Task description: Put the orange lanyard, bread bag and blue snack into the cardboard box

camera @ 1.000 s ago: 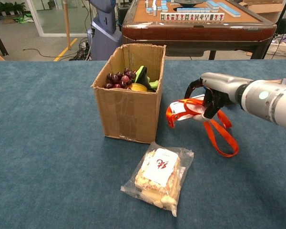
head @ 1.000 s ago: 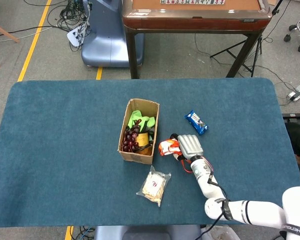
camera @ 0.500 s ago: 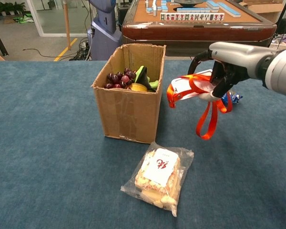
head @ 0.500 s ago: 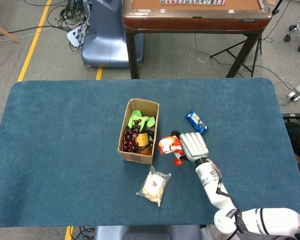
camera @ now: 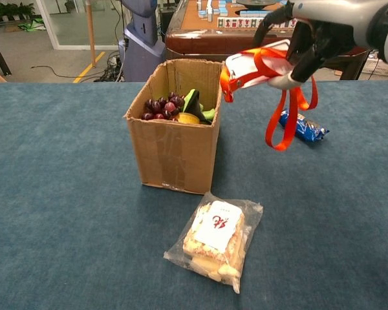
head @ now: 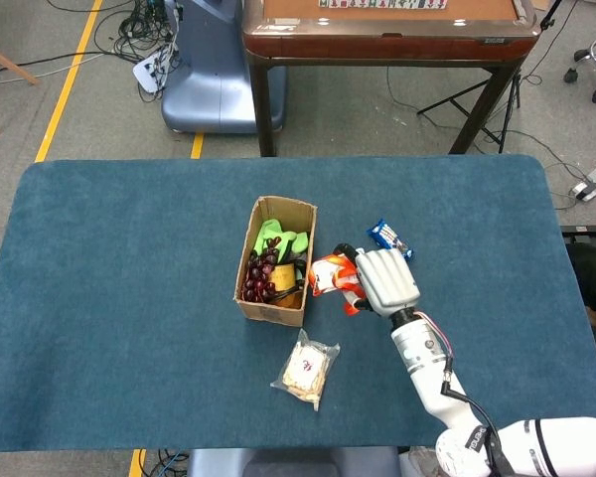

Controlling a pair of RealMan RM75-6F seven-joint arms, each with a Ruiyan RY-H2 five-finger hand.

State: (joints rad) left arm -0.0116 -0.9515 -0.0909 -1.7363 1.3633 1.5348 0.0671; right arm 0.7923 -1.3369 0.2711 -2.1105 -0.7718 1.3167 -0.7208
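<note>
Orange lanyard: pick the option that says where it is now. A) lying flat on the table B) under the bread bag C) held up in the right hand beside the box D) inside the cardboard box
C: the right hand holds the orange lanyard in the air, its strap dangling, just right of the cardboard box.

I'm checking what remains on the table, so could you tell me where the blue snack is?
The blue snack lies on the table, right of the cardboard box, beyond the hanging strap of the orange lanyard held up by the right hand.
</note>
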